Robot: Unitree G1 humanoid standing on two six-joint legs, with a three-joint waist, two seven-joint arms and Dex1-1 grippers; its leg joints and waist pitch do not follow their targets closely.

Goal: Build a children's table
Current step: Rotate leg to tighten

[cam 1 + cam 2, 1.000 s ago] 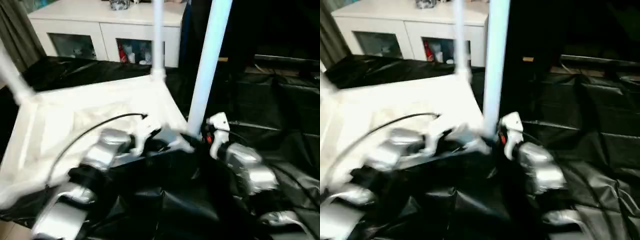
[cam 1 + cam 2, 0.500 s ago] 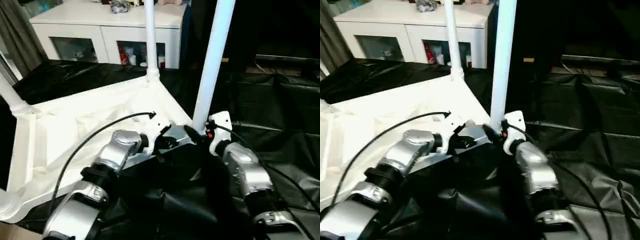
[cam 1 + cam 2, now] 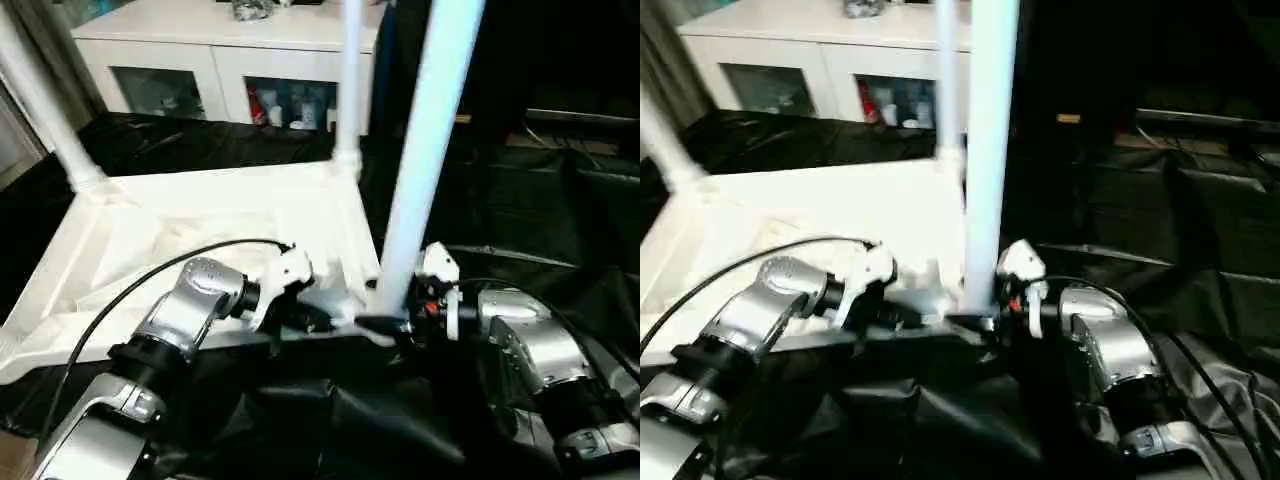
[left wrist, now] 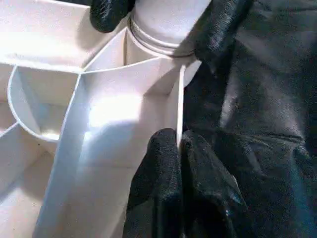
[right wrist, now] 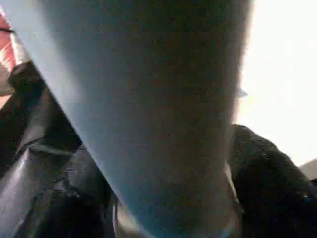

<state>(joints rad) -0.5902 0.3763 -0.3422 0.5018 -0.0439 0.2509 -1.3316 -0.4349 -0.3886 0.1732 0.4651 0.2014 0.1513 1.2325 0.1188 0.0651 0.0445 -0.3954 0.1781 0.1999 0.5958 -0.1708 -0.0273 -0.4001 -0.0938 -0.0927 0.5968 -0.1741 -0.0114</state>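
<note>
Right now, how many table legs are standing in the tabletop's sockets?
4: the near leg at the corner by the right gripper, one at the far corner, one at the left corner, one at the near left corner.

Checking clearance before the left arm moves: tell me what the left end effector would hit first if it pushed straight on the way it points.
The left end effector, shut on the table rim, points along it; first comes the corner socket holding the near leg.
</note>
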